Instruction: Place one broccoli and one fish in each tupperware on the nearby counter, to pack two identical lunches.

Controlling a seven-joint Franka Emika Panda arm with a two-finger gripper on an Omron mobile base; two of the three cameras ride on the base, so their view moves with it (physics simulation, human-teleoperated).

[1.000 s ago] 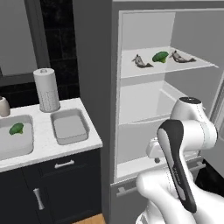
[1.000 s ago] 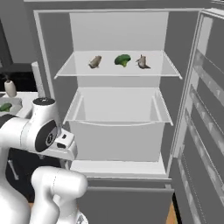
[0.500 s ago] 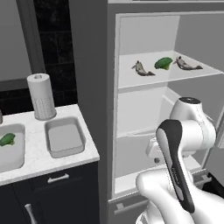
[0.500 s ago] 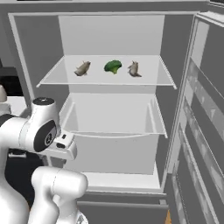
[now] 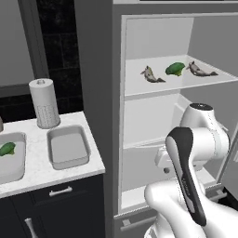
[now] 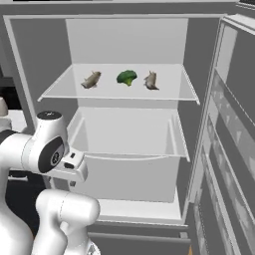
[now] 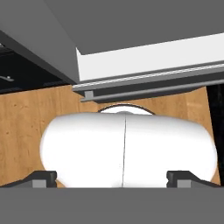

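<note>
On the counter left of the open fridge sit two grey tupperware. The nearer tupperware holds nothing; the left one, cut by the frame edge, has a broccoli in it. The fridge's upper shelf carries a fish, a second broccoli and another fish; from the right these appear as fish, broccoli, fish. My gripper is open and holds nothing, pointing down at the wooden floor, low before the fridge and far below that shelf.
A paper towel roll stands behind the nearer tupperware. The fridge door stands open on the right. A clear drawer sits below the shelf. Dark cabinet fronts lie under the counter.
The whole picture has shifted: the base has moved, so the fridge is nearer and more central and the counter has slid left. The gripper stays open.
</note>
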